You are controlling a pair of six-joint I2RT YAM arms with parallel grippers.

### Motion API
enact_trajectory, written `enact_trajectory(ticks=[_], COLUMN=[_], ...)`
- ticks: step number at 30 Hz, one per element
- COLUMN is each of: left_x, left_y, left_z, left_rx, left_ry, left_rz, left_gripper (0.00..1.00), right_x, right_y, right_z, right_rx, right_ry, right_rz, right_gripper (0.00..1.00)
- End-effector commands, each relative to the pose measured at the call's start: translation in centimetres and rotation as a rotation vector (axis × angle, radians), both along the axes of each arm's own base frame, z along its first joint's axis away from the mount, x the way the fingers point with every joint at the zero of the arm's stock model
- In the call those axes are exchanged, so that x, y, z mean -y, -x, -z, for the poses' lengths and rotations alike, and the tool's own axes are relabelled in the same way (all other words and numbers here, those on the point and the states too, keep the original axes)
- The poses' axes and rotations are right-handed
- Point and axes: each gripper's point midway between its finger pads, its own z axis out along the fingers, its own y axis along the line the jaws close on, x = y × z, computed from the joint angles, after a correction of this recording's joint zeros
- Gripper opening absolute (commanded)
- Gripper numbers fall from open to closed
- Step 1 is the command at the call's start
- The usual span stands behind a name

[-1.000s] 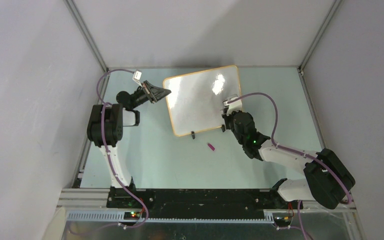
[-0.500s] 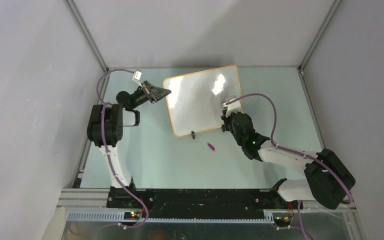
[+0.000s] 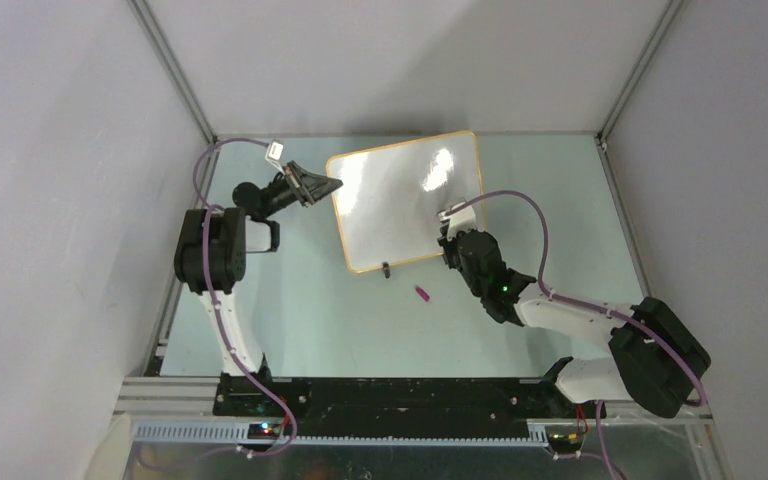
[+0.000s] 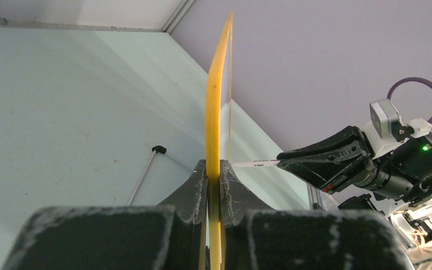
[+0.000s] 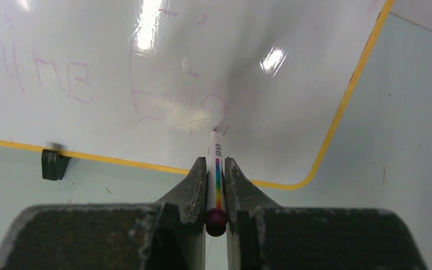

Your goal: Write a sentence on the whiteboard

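Note:
The whiteboard (image 3: 405, 205), glossy white with a thin orange-yellow frame, stands tilted on two black clip feet at the back middle of the table. My left gripper (image 3: 328, 186) is shut on its left edge, seen edge-on in the left wrist view (image 4: 214, 112). My right gripper (image 3: 447, 232) is shut on a white marker (image 5: 216, 177) with a rainbow stripe and purple end. Its tip touches the board (image 5: 174, 67) near the lower right, beside faint pink letters. The right gripper also shows in the left wrist view (image 4: 284, 162).
A small purple marker cap (image 3: 423, 293) lies on the table just in front of the board. One black clip foot (image 5: 53, 163) shows at the board's lower edge. Grey walls enclose the table on three sides.
My right gripper has moved left and slightly down along the board's lower part with the marker. The left gripper and board have stayed still.

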Motion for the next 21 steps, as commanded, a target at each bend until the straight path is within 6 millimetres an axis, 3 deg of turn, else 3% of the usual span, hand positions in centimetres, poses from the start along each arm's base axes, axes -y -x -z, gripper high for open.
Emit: enact_trajectory(ticks=[1,21], left_x=[1.2,1.2], left_y=[0.8,0.9], left_z=[-0.9,-0.8], left_rx=[0.083,0.082], left_ry=[-0.023,-0.024], left_rz=[0.033,0.032], left_gripper=[0.00,0.00], right_x=[0.1,-1.7], right_y=[0.3,0.3], right_z=[-0.1,-0.8], right_rx=[0.006,0.037], right_ry=[-0.005,-0.014], right_rz=[0.011,-0.053], right_gripper=[0.00,0.00])
